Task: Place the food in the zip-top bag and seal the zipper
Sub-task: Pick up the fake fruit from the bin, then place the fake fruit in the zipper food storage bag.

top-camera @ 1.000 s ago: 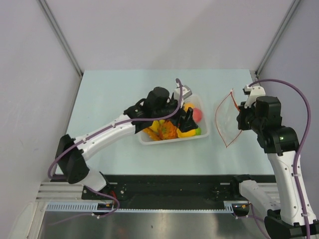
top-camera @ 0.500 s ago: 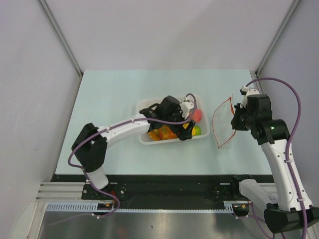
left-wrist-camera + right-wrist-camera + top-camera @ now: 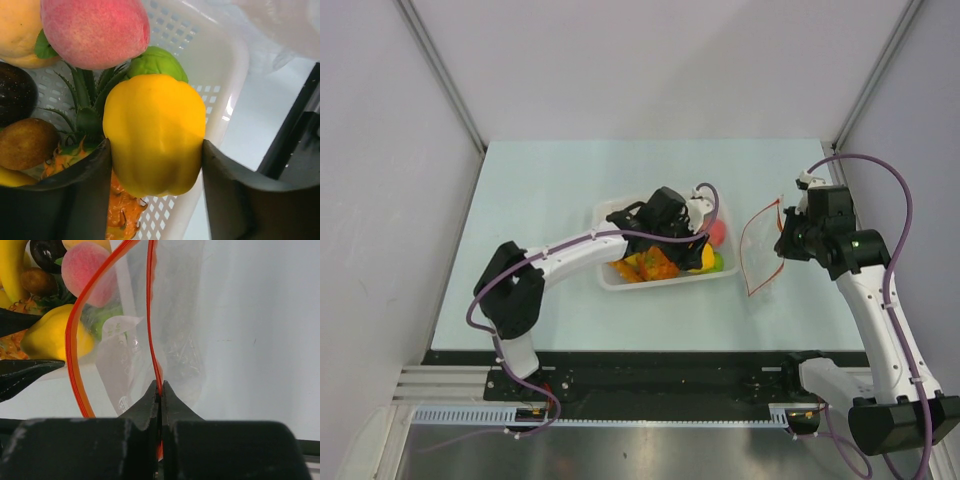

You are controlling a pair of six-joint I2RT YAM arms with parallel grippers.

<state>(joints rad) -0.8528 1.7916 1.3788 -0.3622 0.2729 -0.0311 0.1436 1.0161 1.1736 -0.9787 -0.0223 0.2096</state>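
Note:
My left gripper [image 3: 700, 256] is down in the white basket [image 3: 610, 213], and its jaws press both sides of a yellow toy pepper [image 3: 155, 135]. The left wrist view also shows a pink peach [image 3: 95, 30], a green fruit [image 3: 157, 60], an orange pineapple [image 3: 120, 210], a brown kiwi [image 3: 25, 142] and a dark purple fruit [image 3: 14, 92]. My right gripper [image 3: 160, 390] is shut on the red-orange zipper [image 3: 152, 340] of the clear bag [image 3: 760, 258]. It holds the bag upright to the right of the basket, with the mouth open towards it.
The basket's right wall [image 3: 220, 65] stands close to the bag. A banana [image 3: 12, 265] lies at the basket's far side. Grey walls enclose the pale table [image 3: 540, 180] on three sides. A black rail [image 3: 660, 365] runs along the near edge.
My left gripper has sunk lower into the right end of the basket, around the yellow pepper. My right gripper has carried the bag leftward, closer to the basket.

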